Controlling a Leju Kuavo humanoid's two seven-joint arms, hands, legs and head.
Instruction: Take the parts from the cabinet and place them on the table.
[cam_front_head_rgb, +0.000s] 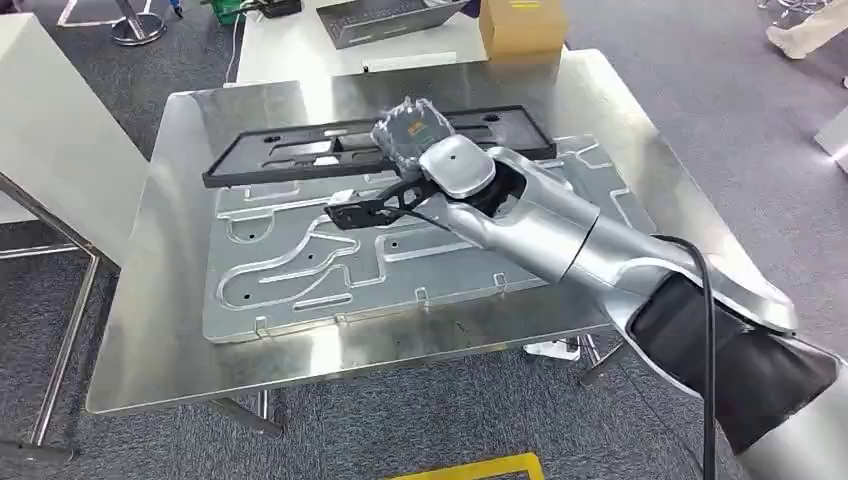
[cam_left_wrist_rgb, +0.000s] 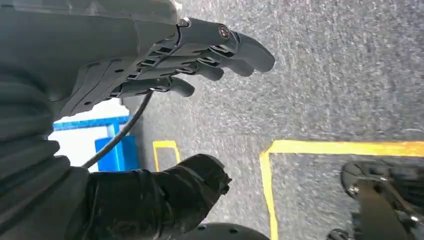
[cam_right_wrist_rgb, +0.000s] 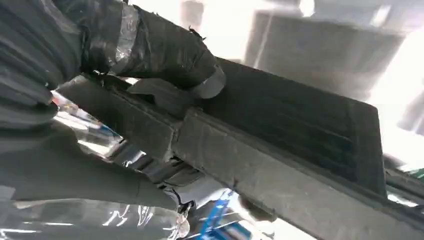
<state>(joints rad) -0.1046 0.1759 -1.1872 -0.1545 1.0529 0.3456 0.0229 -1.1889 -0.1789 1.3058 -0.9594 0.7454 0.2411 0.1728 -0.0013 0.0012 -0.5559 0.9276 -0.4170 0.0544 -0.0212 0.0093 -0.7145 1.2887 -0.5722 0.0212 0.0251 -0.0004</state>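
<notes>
A long black plastic frame part (cam_front_head_rgb: 290, 155) lies across the far side of the steel table (cam_front_head_rgb: 150, 340), over the far edge of a silver stamped metal plate (cam_front_head_rgb: 300, 265). My right hand (cam_front_head_rgb: 410, 135) grips this frame near its middle. In the right wrist view the taped thumb (cam_right_wrist_rgb: 150, 45) presses on the black frame (cam_right_wrist_rgb: 300, 130), with the other fingers hidden under it. My left hand (cam_left_wrist_rgb: 150, 65) hangs above the grey carpet, its fingers apart and nothing in it.
A cardboard box (cam_front_head_rgb: 522, 25) and a laptop (cam_front_head_rgb: 385, 18) sit on a white table behind the steel one. Another white table (cam_front_head_rgb: 50, 130) stands at the left. Yellow tape (cam_front_head_rgb: 480, 468) marks the carpet at my feet.
</notes>
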